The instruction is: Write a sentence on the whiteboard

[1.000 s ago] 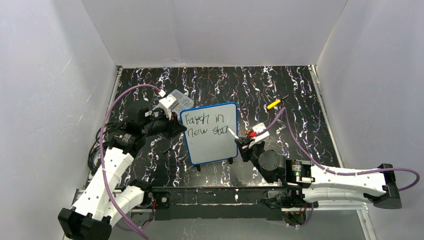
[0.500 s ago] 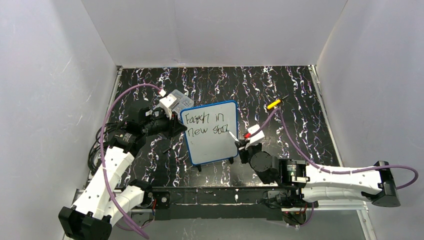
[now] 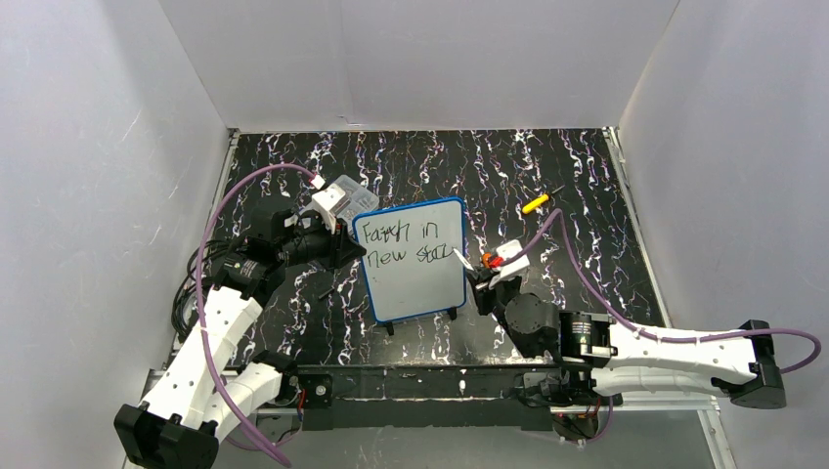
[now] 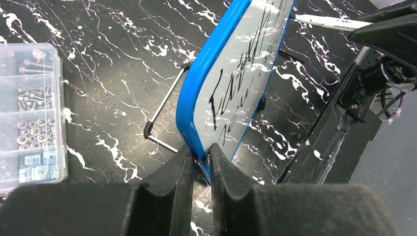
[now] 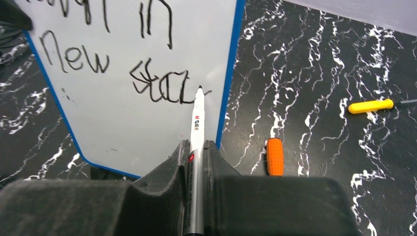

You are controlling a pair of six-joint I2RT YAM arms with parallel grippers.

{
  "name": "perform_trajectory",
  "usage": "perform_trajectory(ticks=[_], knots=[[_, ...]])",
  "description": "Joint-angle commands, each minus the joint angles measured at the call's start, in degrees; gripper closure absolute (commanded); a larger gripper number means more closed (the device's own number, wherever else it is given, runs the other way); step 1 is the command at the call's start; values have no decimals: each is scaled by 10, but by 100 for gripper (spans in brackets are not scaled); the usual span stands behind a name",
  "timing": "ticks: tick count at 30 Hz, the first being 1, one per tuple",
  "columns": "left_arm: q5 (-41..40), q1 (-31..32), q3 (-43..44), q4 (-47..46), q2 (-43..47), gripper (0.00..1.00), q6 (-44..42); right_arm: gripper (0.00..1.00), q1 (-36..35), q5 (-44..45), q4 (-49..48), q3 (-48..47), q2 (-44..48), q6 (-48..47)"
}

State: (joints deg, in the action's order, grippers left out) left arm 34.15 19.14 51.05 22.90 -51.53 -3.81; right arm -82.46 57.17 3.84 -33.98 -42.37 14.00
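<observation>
The blue-framed whiteboard (image 3: 411, 259) stands tilted at the table's middle. It also shows in the left wrist view (image 4: 231, 83) and the right wrist view (image 5: 123, 123). Black handwritten words (image 5: 113, 54) run in two lines across it. My left gripper (image 4: 200, 160) is shut on the board's blue left edge. My right gripper (image 5: 196, 147) is shut on a white marker (image 5: 195, 128). The marker's black tip sits at the end of the second line, near the board's right edge. In the top view the right gripper (image 3: 481, 271) is just right of the board.
A clear compartment box (image 4: 27, 113) of screws lies left of the board. An orange handle (image 5: 275, 156) and a yellow-handled tool (image 5: 370, 105) lie right of the board. A bent metal rod (image 4: 164, 105) lies behind the board.
My right gripper has moved the marker a little to the right along the second line, adding strokes to its last word. The left arm and board have not moved.
</observation>
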Motion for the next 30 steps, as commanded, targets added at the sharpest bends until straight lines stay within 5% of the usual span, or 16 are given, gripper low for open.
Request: perform_trajectory(ticks=[1,9,30], knots=[[-2,6,-13,44,-9,100,-12,99,3,-21,-85,-3,16,-37],[-1,6,-14,44,-10,100,-11,99,3,24,-103,-23,-25,-68],[-2,6,-14,44,-9,100,-11,99,3,-5,59,-9,-33,89]])
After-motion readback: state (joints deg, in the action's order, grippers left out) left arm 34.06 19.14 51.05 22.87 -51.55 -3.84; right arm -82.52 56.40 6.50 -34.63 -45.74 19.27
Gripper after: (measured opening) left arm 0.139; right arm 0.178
